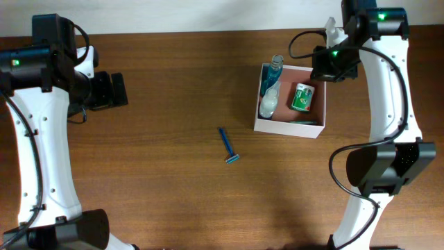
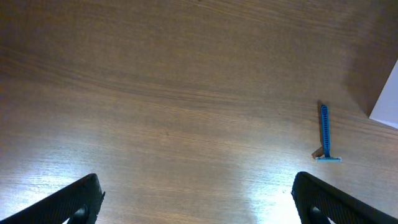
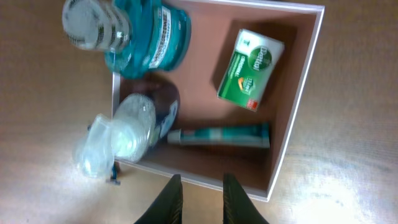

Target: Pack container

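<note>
The container (image 1: 288,128) is a square white-walled box with a pink-brown interior at the right of the table. It holds a blue mouthwash bottle (image 1: 276,68), a clear bottle (image 1: 268,105), a green soap box (image 1: 303,97) and a toothpaste tube (image 3: 217,135). A blue razor (image 1: 229,146) lies on the table left of the container and shows in the left wrist view (image 2: 324,132). My right gripper (image 3: 200,199) hangs above the container's (image 3: 199,81) edge, slightly open and empty. My left gripper (image 2: 196,199) is wide open and empty at the far left (image 1: 114,90).
The wooden table (image 1: 173,180) runs under both arms. The container's white corner (image 2: 387,99) shows at the right edge of the left wrist view. The right arm's base (image 1: 388,167) stands at the front right.
</note>
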`<act>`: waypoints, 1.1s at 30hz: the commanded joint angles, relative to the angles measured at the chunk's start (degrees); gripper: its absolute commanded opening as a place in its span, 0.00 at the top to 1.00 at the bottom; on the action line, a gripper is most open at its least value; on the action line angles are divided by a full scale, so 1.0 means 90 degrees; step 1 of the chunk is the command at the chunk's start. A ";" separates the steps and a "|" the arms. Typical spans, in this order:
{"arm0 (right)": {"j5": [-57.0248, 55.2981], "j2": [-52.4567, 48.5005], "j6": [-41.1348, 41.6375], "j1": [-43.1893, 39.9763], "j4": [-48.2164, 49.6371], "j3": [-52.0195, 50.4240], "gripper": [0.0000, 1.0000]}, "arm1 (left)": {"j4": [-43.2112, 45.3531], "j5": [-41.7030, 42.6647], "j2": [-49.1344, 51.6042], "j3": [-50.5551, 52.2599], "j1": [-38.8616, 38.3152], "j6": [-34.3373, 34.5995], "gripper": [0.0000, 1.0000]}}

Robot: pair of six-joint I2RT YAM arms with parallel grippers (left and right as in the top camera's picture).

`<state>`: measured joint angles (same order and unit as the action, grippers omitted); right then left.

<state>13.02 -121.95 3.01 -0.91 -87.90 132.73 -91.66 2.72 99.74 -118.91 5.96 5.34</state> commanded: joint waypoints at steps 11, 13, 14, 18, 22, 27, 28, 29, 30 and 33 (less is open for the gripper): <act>-0.0124 -0.0012 0.0053 -0.1795 0.1438 -0.0032 0.01 | 0.0010 -0.0022 -0.0080 0.0019 0.0017 -0.0100 0.01; 0.0002 -0.0022 -0.0134 -0.2271 0.1498 -0.0034 0.01 | 0.0010 -0.0022 -0.0080 0.0017 0.0017 -0.0100 0.01; 0.0078 -0.0036 -0.0401 -0.2341 0.1545 -0.0034 0.01 | 0.0010 -0.0022 -0.0080 0.0019 0.0017 -0.0100 0.01; -0.0228 -0.0306 -0.2086 -0.2535 0.1656 -0.0046 0.01 | 0.0010 -0.0022 -0.0080 0.0019 0.0017 -0.0100 0.01; -0.1355 -0.0860 -0.2909 -0.2540 0.1770 -0.0046 0.01 | 0.0010 -0.0022 -0.0080 0.0019 0.0015 -0.0100 0.01; -0.1520 -0.1445 -0.3140 -0.2669 0.1926 -0.0046 0.01 | 0.0010 -0.0022 -0.0080 0.0017 0.0017 -0.0100 0.01; -0.1518 -0.1518 -0.3140 -0.2713 0.1921 -0.0046 0.01 | 0.0010 -0.0022 -0.0080 0.0017 0.0017 -0.0100 0.01; -0.1382 -0.1654 -0.3143 -0.2807 0.1919 -0.0046 0.01 | 0.0010 -0.0022 -0.0080 0.0019 0.0017 -0.0100 0.01; -0.1307 -0.1717 -0.3147 -0.2871 0.1919 -0.0046 0.01 | 0.0010 -0.0022 -0.0080 0.0019 0.0017 -0.0100 0.00; -0.0860 -0.1911 -0.3208 -0.3143 0.1897 -0.0046 0.01 | 0.0010 -0.0022 -0.0080 0.0017 0.0017 -0.0100 0.01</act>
<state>1.74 -137.38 -24.43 -26.35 -70.61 132.18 -91.64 2.72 99.74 -118.91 5.96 5.34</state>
